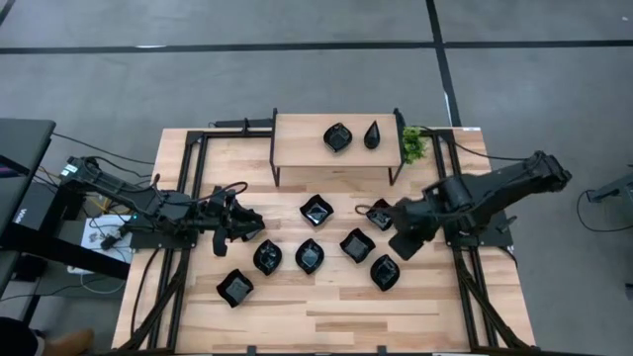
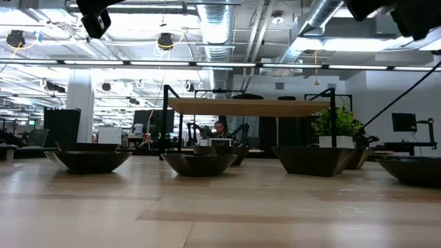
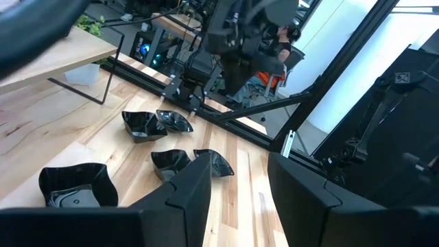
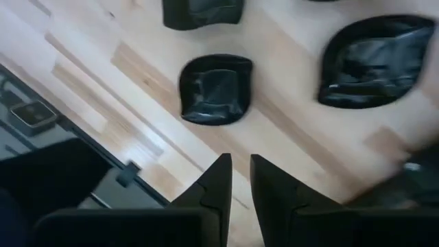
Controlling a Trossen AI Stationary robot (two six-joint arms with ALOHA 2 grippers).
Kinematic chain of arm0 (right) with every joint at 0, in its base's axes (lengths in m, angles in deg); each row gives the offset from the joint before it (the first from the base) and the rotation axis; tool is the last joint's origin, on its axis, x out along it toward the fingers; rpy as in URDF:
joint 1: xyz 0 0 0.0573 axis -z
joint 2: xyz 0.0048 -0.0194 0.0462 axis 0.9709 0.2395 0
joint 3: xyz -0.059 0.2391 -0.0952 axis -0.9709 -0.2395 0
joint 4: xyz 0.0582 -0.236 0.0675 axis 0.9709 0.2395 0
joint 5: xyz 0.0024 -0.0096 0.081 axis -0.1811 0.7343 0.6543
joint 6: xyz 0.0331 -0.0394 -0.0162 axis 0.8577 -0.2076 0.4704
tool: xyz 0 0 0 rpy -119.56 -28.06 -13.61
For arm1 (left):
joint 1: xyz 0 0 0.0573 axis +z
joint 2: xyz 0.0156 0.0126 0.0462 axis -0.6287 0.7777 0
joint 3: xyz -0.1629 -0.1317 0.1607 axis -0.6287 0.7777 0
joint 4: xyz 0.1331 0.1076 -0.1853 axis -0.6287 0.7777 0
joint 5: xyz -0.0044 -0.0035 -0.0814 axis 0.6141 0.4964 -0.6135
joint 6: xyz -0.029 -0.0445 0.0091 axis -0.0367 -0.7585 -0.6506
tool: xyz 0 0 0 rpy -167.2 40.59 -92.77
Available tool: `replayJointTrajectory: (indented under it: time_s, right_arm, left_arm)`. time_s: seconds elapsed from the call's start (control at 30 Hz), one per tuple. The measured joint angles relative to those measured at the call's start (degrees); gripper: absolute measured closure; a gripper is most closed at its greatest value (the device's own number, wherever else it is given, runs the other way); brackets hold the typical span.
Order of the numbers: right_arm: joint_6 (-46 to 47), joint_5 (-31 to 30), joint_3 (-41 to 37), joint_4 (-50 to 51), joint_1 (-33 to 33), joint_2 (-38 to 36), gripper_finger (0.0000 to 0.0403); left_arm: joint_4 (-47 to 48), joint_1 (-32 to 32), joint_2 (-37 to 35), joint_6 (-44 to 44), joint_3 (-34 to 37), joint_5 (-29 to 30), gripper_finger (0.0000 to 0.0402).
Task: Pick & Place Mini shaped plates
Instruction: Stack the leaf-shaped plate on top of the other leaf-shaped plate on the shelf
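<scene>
Shelf: a low wooden shelf on dark legs is seen at the table's far edge; two mini shaped plates are carried on its top, a wavy-edged one and a teardrop one just beside it.
Plates on table: seven more black dishes are spread over the middle of the table, each one empty.
Left gripper: it is held high at the left of the group, its fingers apart with nothing between them; the nearest dish lies below its tips.
Right gripper: it is held above the right end of the group, fingers nearly together with a narrow gap and nothing gripped.
Plant: a small green plant is set beside the shelf's right end.
Surface: light wooden planks within a dark frame.
Room: grey floor with dark lines; an open office with ceiling pipes is seen behind.
</scene>
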Motion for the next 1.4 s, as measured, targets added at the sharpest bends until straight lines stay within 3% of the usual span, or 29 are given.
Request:
replayJointTrajectory:
  time_s: [0.2, 0.47, 0.8, 0.93, 1.07, 1.17, 1.4]
  right_arm:
    - [5.59, -2.67, -7.53, -9.63, -4.29, 0.35, 0.0353]
    - [15.71, -9.29, -14.90, 0.08, -3.84, -5.12, 0.0353]
    - [15.00, -9.03, -25.48, 1.38, 7.67, -23.66, 0.0353]
    - [11.96, -7.87, -25.43, 1.37, 12.80, -26.39, 0.0353]
    - [12.21, -4.17, -25.45, 1.01, 15.60, -25.29, 0.0352]
    - [18.09, -0.91, -25.48, 0.90, 15.58, -22.31, 0.0351]
    - [27.74, 0.93, -25.50, -0.07, 11.22, -15.61, 0.0351]
  left_arm:
    - [0.00, 0.00, 0.01, 0.00, 0.00, 0.00, 0.0257]
    - [0.00, 0.00, 0.01, 0.00, 0.00, 0.00, 0.0257]
    - [0.00, 0.00, 0.01, 0.00, 0.00, 0.00, 0.0256]
    - [-0.07, 0.00, 0.01, 0.00, 0.00, 0.00, 0.0257]
    - [-0.51, 0.00, -0.01, -0.55, 0.00, 0.00, 0.0257]
    - [-0.68, 0.00, 0.01, -0.92, 0.00, 0.00, 0.0257]
    - [-0.90, 0.00, 0.00, -1.09, 0.00, 0.00, 0.0257]
